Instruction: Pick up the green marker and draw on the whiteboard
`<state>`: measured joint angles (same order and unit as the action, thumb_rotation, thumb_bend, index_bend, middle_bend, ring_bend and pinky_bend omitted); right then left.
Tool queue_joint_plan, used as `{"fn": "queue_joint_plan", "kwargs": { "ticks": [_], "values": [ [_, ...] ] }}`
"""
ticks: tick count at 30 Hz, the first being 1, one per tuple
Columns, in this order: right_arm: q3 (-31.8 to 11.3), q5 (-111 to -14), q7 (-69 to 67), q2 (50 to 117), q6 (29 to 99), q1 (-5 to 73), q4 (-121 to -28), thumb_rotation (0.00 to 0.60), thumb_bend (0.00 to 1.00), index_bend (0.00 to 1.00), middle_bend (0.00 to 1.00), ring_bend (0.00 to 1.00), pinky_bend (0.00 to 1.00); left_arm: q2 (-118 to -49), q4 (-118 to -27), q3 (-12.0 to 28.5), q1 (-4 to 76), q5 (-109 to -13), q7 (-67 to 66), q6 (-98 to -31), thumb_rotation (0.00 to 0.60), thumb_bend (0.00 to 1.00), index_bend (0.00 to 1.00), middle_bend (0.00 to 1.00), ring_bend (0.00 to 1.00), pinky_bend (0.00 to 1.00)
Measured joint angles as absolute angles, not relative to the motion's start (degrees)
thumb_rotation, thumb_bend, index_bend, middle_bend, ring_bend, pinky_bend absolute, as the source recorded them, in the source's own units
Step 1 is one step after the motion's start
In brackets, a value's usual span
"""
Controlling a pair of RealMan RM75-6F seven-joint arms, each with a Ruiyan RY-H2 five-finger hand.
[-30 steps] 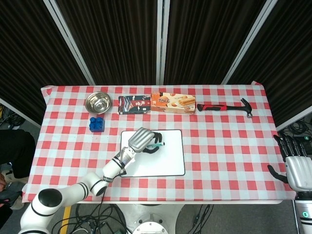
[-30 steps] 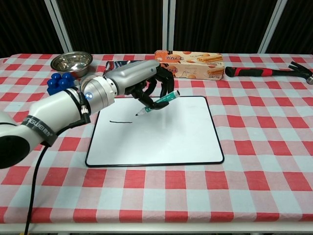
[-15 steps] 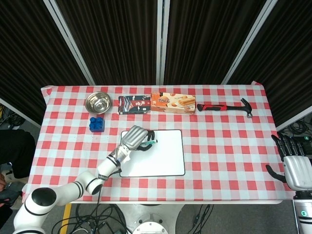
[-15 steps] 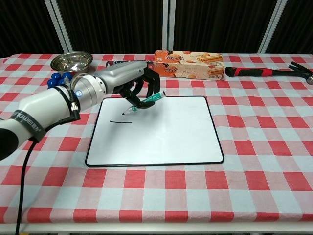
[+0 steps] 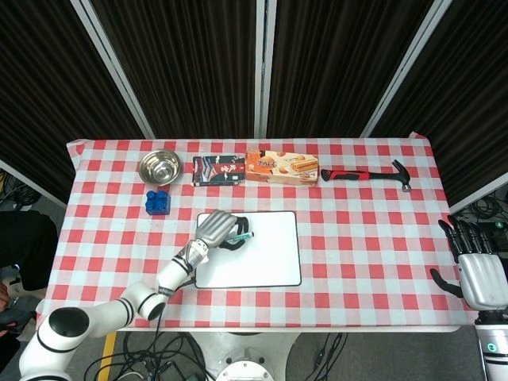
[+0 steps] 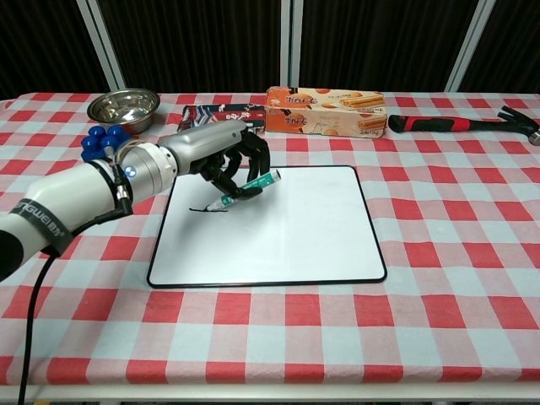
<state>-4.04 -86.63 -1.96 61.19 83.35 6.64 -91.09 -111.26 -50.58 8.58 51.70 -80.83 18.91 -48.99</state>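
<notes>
My left hand point(image 6: 221, 156) point(image 5: 217, 229) holds the green marker point(image 6: 246, 188) point(image 5: 240, 237) over the left part of the whiteboard point(image 6: 287, 232) point(image 5: 266, 258). The marker slants down to the left, its tip at the short black line point(image 6: 201, 209) drawn on the board. Whether the tip touches the surface I cannot tell. My right hand point(image 5: 479, 266) hangs open beyond the table's right edge, holding nothing, and shows only in the head view.
Along the table's far side lie a steel bowl point(image 6: 124, 106), a blue block point(image 6: 101, 141), a dark packet point(image 6: 221, 113), a biscuit box point(image 6: 327, 110) and a red-handled hammer point(image 6: 462, 123). The checked tablecloth point(image 6: 456, 245) covers the table.
My left hand has carried the marker leftward and lower over the board, bringing its tip back to the drawn black line. My right hand has barely shifted.
</notes>
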Motion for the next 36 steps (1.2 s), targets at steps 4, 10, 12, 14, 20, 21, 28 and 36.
{"fn": "queue_joint_plan", "kwargs": {
  "ticks": [4,10,12,14,20,21,28,36],
  "values": [
    [-4.0,-87.0,-1.9,61.2,83.3,6.8,-91.2,0.600,0.15,0.00,0.02,0.00,0.00,-110.0,-53.4,8.0,50.3,-80.2,18.4,-48.9,0.600,0.43,0.57,0.60,0.70,0.95],
    [-3.9,-87.7,-2.0,61.2,83.6,6.9,-91.2,0.600,0.15,0.00,0.02,0.00,0.00,-106.9,-59.9,6.6,47.3,-79.3,15.8,-49.9,0.600,0.43,0.57,0.60,0.70,0.95],
    [-3.9,-87.9,-2.1,61.2,83.8,6.9,-91.2,0.600,0.15,0.00,0.02,0.00,0.00,-105.6,-62.4,6.5,46.4,-79.0,14.4,-50.8,0.600,0.43,0.57,0.60,0.70,0.95],
    [-3.8,-88.0,-2.1,61.3,84.0,6.8,-91.2,0.600,0.15,0.00,0.02,0.00,0.00,-104.7,-64.1,6.9,46.0,-78.7,13.2,-51.6,0.600,0.43,0.57,0.60,0.70,0.95],
    [-3.8,-87.7,-1.8,61.0,84.3,6.5,-91.4,0.600,0.15,0.00,0.02,0.00,0.00,-105.5,-62.9,9.1,47.2,-78.0,11.4,-51.5,0.600,0.43,0.57,0.60,0.70,0.95],
    [-3.8,-87.7,-1.8,61.0,84.3,6.4,-91.5,0.600,0.15,0.00,0.02,0.00,0.00,-106.1,-62.0,9.4,47.7,-77.8,11.5,-51.1,0.600,0.43,0.57,0.60,0.70,0.95],
    [-3.8,-87.1,-1.8,60.7,83.8,6.4,-91.5,0.600,0.15,0.00,0.02,0.00,0.00,-109.5,-56.1,10.9,50.1,-77.4,12.7,-49.1,0.600,0.43,0.56,0.60,0.69,0.95],
    [-3.9,-86.8,-2.0,60.6,83.4,6.6,-91.3,0.600,0.15,0.00,0.02,0.00,0.00,-111.9,-52.7,11.5,51.3,-77.3,14.9,-48.0,0.600,0.43,0.57,0.60,0.69,0.95]
  ]
}}
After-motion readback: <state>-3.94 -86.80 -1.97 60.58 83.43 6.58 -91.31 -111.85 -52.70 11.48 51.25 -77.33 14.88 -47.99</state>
